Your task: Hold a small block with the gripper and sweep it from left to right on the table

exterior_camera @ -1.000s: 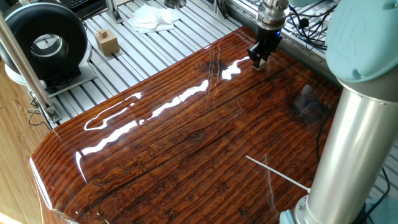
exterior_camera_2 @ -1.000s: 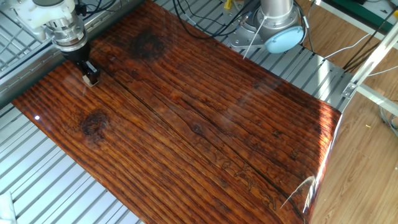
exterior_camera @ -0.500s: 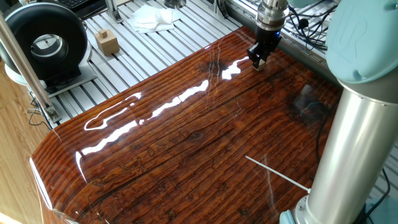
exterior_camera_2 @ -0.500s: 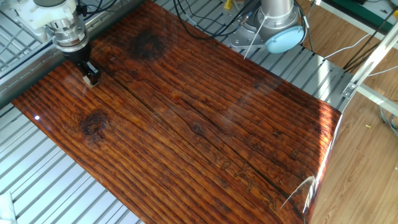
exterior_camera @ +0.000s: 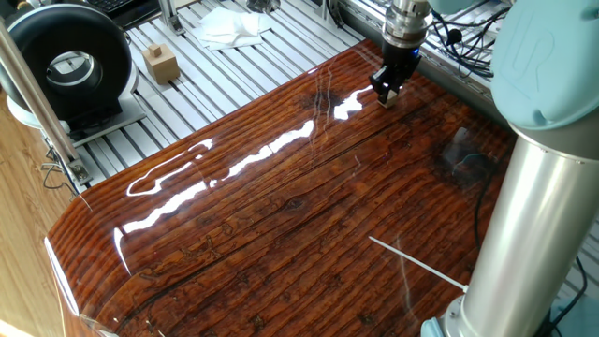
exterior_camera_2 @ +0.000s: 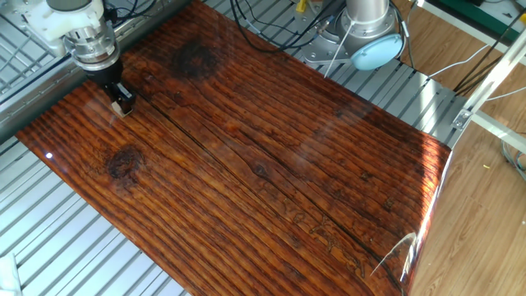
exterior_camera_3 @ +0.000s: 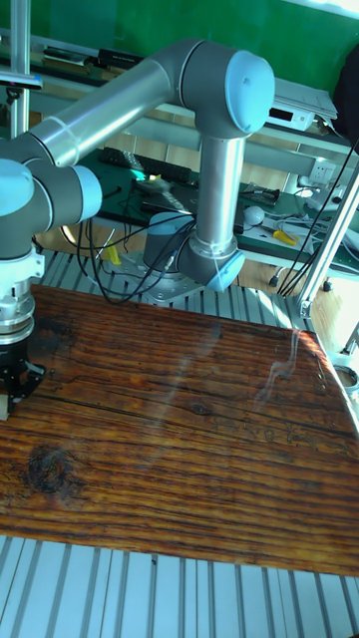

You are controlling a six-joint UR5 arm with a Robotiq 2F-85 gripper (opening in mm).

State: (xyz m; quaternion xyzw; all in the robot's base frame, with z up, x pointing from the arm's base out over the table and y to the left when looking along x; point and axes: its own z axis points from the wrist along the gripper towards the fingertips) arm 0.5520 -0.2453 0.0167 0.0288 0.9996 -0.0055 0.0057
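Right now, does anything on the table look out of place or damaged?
Nothing stands out. The gripper holds the block low near the middle of one short end of the table. The dark patches look like wood grain, the white streaks like glare.

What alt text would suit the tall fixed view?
At the far left edge, the arm's black pincer points down at the glossy reddish-brown table, gripping a small pale block that is partly cut off by the frame. The grey and light-blue arm arches over from its base behind the table.
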